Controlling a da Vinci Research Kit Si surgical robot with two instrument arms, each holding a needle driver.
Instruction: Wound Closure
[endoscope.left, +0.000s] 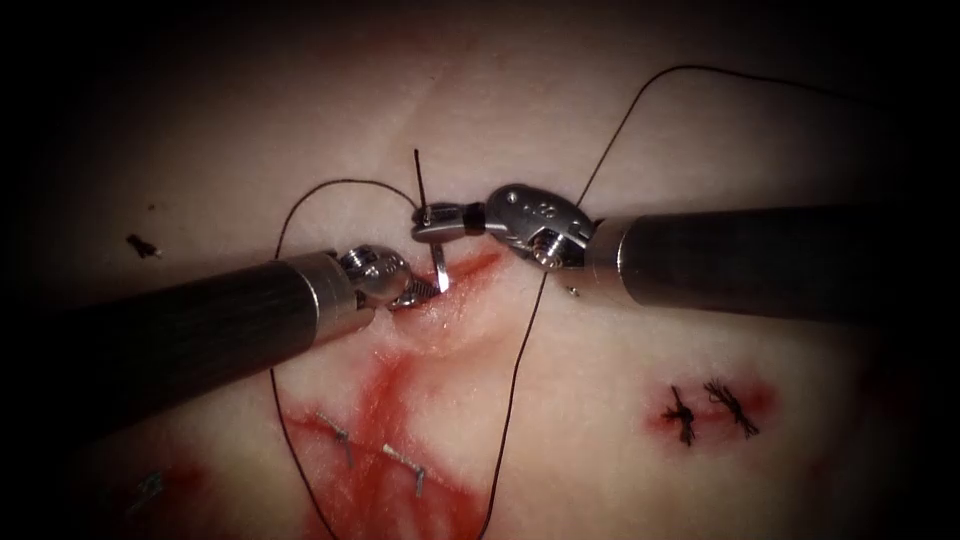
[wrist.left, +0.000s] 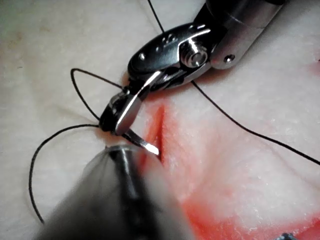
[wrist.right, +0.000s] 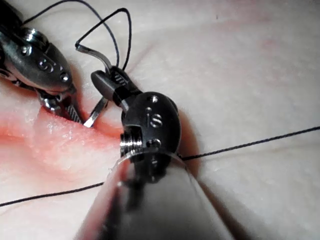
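The right tool grips the needle mid-curve, tip at the cut; the left tool pinches tissue; a perpendicular entry would suit.

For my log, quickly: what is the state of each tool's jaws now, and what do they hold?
Left tool: jaws at the cut edge on the tissue; state cannot be told.
Right tool: shut on the needle, mid-curve, tip at the cut.
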